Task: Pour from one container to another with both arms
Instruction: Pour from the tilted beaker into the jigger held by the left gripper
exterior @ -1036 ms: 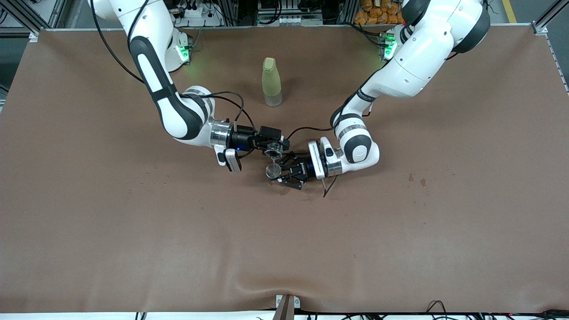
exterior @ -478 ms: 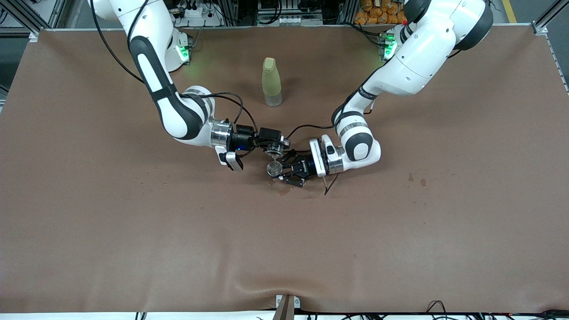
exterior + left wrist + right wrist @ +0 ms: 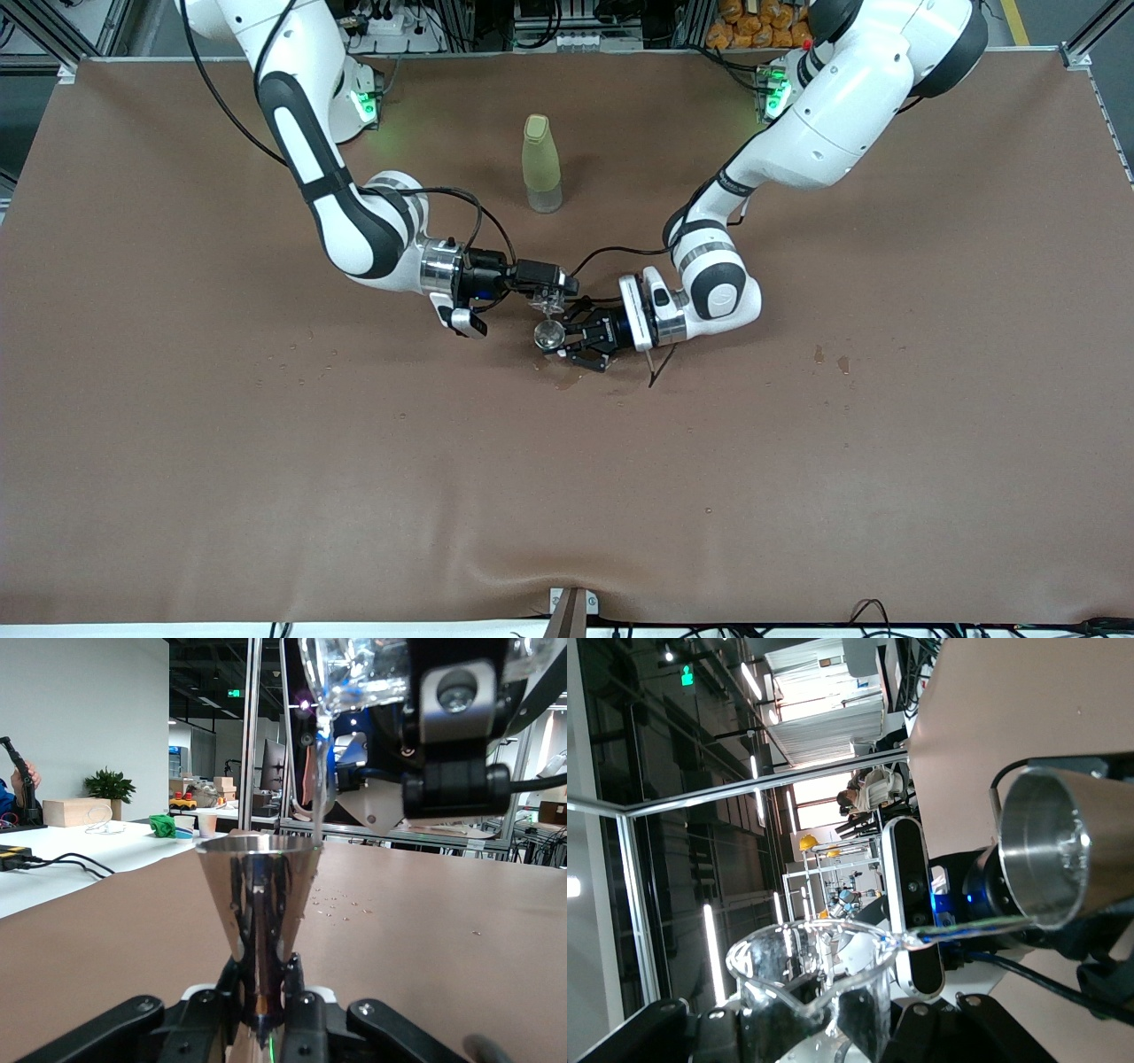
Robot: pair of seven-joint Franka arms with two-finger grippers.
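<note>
My right gripper (image 3: 542, 292) is shut on a clear glass beaker (image 3: 549, 307), tipped over on its side above a conical metal cup (image 3: 548, 334). My left gripper (image 3: 567, 341) is shut on that cup's narrow base and holds it upright well above the table. In the left wrist view the cup (image 3: 257, 904) stands between the fingers of the left gripper (image 3: 264, 979). A thin stream of water (image 3: 319, 771) falls into it from the beaker's spout (image 3: 354, 673). In the right wrist view the beaker (image 3: 824, 992) fills the right gripper (image 3: 824, 1028), and the cup's open mouth (image 3: 1050, 846) shows beside it.
A yellow-green bottle (image 3: 541, 164) stands upright on the brown table mat (image 3: 266, 461), closer to the robots' bases than the grippers. A wet patch (image 3: 567, 383) lies under the left gripper. Small drops (image 3: 301, 359) and two dark spots (image 3: 828, 359) mark the mat.
The right wrist has turned and tipped the beaker further over the cup. The left gripper and the cup have shifted slightly toward the beaker.
</note>
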